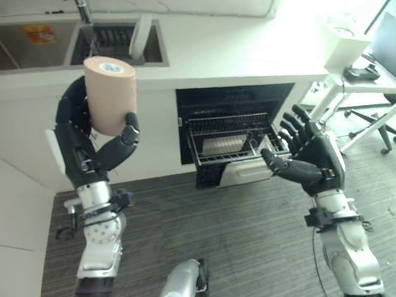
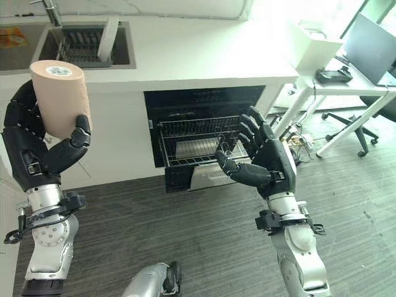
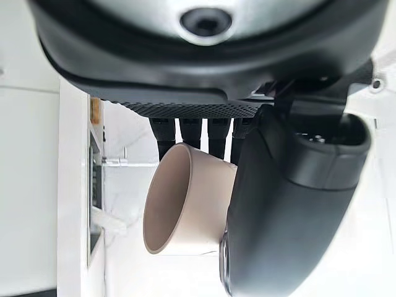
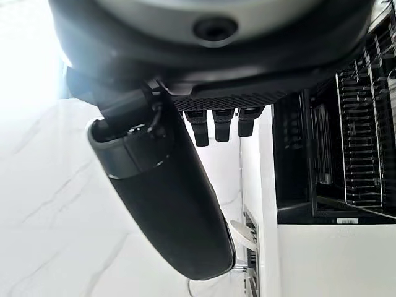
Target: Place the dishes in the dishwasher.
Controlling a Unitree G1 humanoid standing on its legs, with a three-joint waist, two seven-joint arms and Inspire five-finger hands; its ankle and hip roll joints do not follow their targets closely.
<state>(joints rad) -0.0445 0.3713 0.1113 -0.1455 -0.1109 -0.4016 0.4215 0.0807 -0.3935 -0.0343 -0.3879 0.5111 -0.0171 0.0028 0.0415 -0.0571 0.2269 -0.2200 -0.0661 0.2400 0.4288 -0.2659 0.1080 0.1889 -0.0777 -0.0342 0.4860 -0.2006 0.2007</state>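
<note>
beige cylindrical cup (image 1: 109,93), smooth-walled and upside down with its base up, sits in my left hand (image 1: 93,145), raised well to the left of the open black dishwasher (image 1: 235,133) under the white counter (image 1: 247,59). fingers wrap the rear wall and the thumb presses the front; the left wrist view shows the open mouth facing away from the palm. i judge the cup rigid, light, probably slippery and breakable, so the hold belongs mid-wall, not on the rim. my right hand (image 1: 309,158) hangs just in front of the dishwasher's pulled-out wire rack (image 1: 232,139), fingers spread and straight, holding nothing. the rack looks free to receive the cup mouth down. steel sink (image 1: 117,43) lies behind the dishwasher, up on the counter.
</note>
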